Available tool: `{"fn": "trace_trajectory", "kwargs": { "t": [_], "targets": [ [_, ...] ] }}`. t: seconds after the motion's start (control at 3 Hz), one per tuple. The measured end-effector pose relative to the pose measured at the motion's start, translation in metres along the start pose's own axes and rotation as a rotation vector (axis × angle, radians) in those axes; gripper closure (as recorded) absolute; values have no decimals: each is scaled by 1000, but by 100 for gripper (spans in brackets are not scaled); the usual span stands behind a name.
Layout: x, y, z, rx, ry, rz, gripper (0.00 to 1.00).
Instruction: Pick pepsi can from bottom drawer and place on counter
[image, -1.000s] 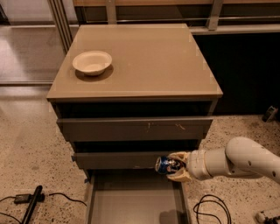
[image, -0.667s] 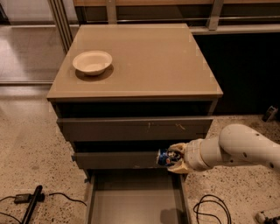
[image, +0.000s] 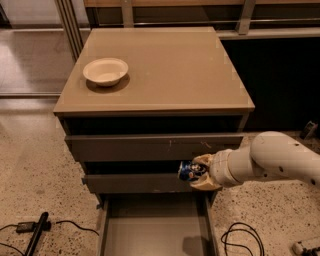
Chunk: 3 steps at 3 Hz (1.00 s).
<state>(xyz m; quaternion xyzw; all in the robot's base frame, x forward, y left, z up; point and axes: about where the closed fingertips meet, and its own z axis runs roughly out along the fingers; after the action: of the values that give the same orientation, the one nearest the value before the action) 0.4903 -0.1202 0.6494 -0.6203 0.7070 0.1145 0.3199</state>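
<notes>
My gripper (image: 196, 172) is shut on the pepsi can (image: 187, 170), a small dark blue can with white markings held sideways. It hangs in front of the middle drawer front, above the right part of the open bottom drawer (image: 150, 232). The white arm comes in from the right. The bottom drawer is pulled out and shows a bare grey floor. The tan counter (image: 170, 70) lies above and behind the gripper.
A cream bowl (image: 105, 71) sits on the counter's left side. Two grey drawer fronts (image: 145, 147) stand slightly pulled out above the bottom drawer. Black cables lie on the speckled floor at lower left (image: 35, 230) and lower right (image: 240, 237).
The gripper with the can has risen a little and the arm has lifted higher in front of the drawer fronts.
</notes>
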Motion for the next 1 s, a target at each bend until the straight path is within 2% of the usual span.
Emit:
{"fn": "trace_trajectory", "kwargs": {
  "t": [0.33,0.67,1.0],
  "targets": [
    [-18,-26,-12,26,9,-45,100],
    [-39,-52,-39,76,26,-94,100],
    [-55,-62,-68,123,49,-133,100]
  ]
}}
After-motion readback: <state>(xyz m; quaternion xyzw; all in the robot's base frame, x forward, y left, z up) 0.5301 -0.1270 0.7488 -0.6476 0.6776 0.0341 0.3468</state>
